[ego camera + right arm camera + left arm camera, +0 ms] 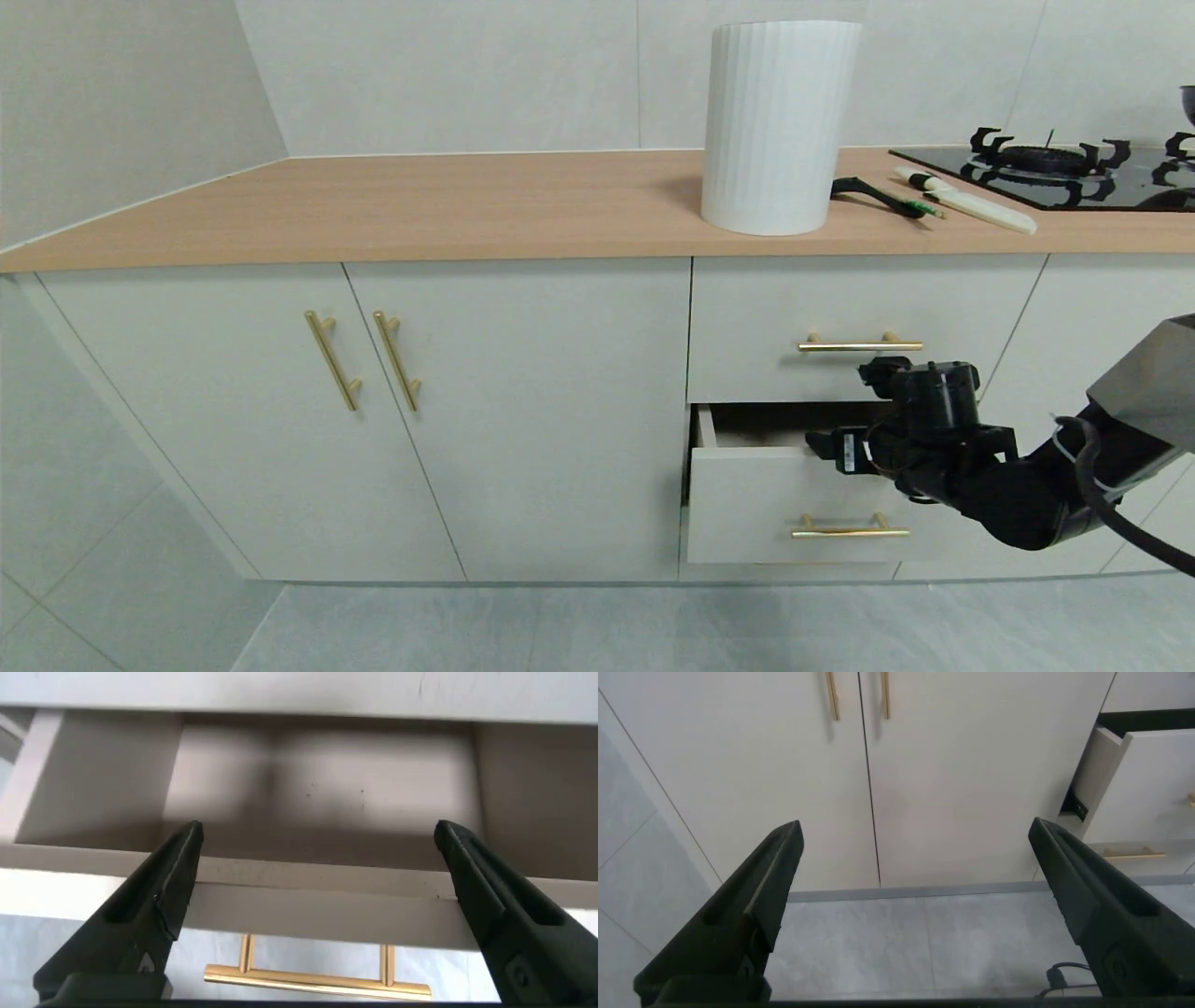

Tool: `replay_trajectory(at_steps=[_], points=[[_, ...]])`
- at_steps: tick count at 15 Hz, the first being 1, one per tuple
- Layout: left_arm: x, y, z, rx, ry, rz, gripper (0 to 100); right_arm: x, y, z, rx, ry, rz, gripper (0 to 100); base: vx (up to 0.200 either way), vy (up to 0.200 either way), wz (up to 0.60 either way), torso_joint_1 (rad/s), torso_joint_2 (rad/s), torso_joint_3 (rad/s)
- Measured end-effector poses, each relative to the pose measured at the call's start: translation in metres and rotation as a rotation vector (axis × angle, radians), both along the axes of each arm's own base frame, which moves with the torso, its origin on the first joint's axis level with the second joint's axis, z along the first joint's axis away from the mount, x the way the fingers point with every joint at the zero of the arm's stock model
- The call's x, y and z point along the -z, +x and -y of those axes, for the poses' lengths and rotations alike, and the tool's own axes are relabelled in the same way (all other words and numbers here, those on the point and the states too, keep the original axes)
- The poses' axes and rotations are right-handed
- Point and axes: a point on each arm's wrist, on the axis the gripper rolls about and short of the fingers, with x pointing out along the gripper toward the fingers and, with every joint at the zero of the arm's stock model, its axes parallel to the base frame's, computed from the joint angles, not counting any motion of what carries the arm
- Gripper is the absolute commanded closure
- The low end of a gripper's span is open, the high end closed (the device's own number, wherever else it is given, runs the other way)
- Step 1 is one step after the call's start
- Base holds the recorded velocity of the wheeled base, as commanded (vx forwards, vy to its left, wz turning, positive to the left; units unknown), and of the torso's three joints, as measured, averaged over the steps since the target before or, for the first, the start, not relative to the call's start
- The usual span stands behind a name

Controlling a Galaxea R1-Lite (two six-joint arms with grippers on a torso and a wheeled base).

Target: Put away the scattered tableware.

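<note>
Right hand hangs at the front edge of the part-open lower drawer, fingers spread wide, nothing gripped; contact with the drawer front cannot be told. The brass handle sits just below it. Left hand is also wide open and empty, facing the cupboard doors and floor. Tableware lies on the bench: black-handled utensil and white utensil, between the white ribbed canister and hob.

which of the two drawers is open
The lower drawer, the one the right gripper is at: its front stands pulled out, with a dark gap above it. The upper drawer sits flush and shut.
</note>
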Motion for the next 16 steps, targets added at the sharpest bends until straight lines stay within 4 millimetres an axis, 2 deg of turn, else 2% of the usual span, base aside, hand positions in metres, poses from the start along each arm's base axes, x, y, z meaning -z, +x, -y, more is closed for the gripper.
replay_trajectory(at_steps=[11, 16], points=[[0.0, 0.0, 0.0, 0.0, 0.0, 0.0, 0, -0.017, -0.031, 0.005, -0.082, -0.015, -0.27, 0, 0.0, 0.0, 0.0, 0.0, 0.0, 0.0], [0.0, 0.0, 0.0, 0.0, 0.0, 0.0, 0, -0.022, -0.048, 0.008, -0.15, -0.103, -0.405, 0, 0.0, 0.0, 0.0, 0.0, 0.0, 0.0]])
